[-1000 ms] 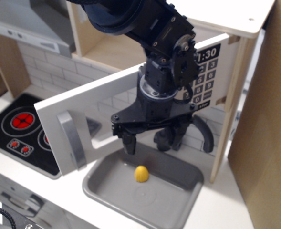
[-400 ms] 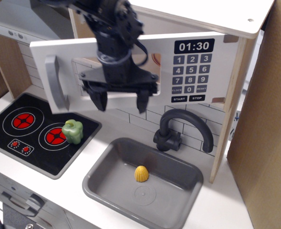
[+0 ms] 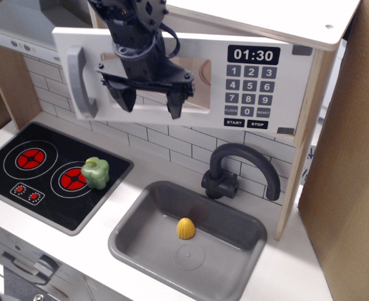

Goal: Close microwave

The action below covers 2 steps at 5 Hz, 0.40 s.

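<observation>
The microwave (image 3: pixel 234 75) sits up top right, its white door (image 3: pixel 171 69) still ajar — handle (image 3: pixel 83 81) side stands proud, though how far is hard to tell from this angle. The gripper (image 3: pixel 150 100) hangs in front of the window, jaws spread wide, holding nothing. I'd push flat near the handle edge, straight in, no sideways drag. Count: one green pepper (image 3: pixel 95 172) on the stove (image 3: pixel 21 182), one yellow piece (image 3: pixel 185 228) in the sink (image 3: pixel 234 263), one faucet (image 3: pixel 240 169).

The gripper (image 3: pixel 148 100), fingers spread, hangs before the microwave (image 3: pixel 190 81) door window; its grey handle (image 3: pixel 81 81) is just left.
</observation>
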Each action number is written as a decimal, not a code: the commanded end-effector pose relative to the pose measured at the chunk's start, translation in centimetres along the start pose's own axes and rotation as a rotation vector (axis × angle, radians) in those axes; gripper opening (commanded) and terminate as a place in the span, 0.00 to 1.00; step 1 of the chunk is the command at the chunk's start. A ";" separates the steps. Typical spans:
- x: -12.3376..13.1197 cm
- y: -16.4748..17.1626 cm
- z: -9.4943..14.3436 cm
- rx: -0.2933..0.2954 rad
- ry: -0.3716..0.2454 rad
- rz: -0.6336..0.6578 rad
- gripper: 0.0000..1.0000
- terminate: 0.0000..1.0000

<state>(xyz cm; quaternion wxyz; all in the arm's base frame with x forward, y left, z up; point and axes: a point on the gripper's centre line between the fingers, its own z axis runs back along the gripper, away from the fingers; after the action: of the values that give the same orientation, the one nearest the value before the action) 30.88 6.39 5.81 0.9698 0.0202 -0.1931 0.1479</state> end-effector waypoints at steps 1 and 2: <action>4.4 -0.2 -0.1 -0.008 -0.092 0.018 1.00 0.00; 5.2 -0.1 -0.5 0.000 -0.124 0.028 1.00 0.00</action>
<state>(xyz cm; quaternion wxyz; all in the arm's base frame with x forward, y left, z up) 34.33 7.93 5.24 0.9600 0.0233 -0.2267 0.1629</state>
